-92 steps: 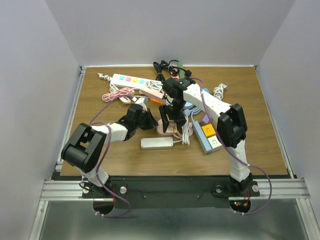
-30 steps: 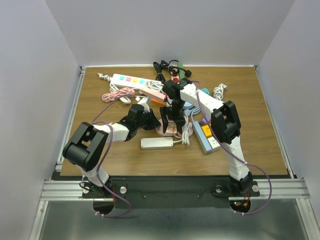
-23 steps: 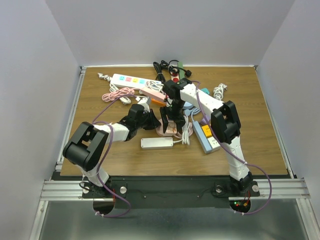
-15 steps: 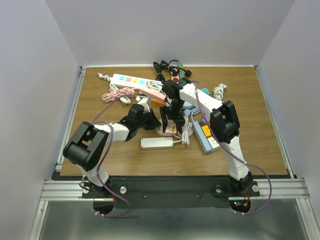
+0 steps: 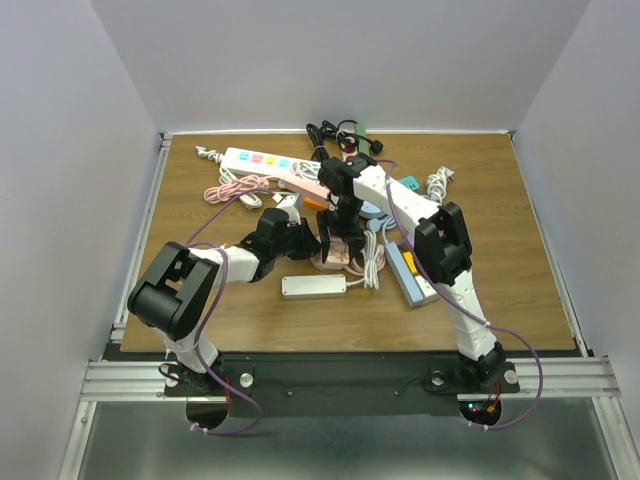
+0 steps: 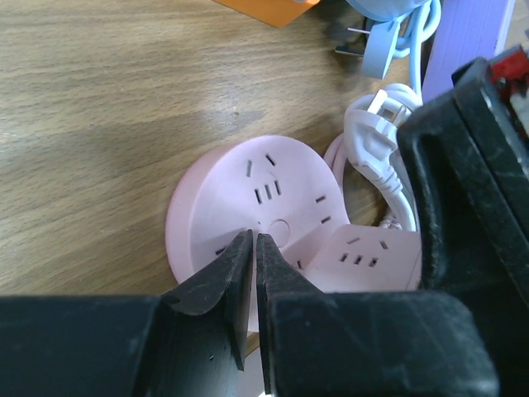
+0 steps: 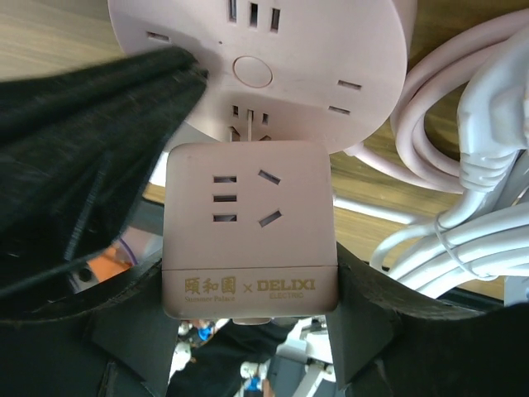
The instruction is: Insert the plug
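A round pink socket hub [image 6: 240,190] lies on the wooden table; it also shows in the right wrist view [image 7: 256,50] and the top view [image 5: 330,260]. My right gripper [image 7: 250,281] is shut on a pink cube adapter plug [image 7: 250,223], with fingers on its two sides. The cube's metal prongs [image 7: 248,124] meet the hub's slots, with a short length still showing. The cube also shows in the left wrist view [image 6: 372,256]. My left gripper [image 6: 254,240] is shut and empty, its tips resting on the hub's top near the centre button.
A white cable bundle [image 7: 479,207] lies right of the hub. A light blue plug [image 6: 388,33] and an orange block [image 6: 264,8] lie beyond it. A white power strip [image 5: 313,287], a blue and yellow strip [image 5: 415,270] and a multicoloured strip [image 5: 262,160] lie around.
My right arm has shifted slightly left, keeping the cube plug at the hub. My left gripper has stayed on the hub.
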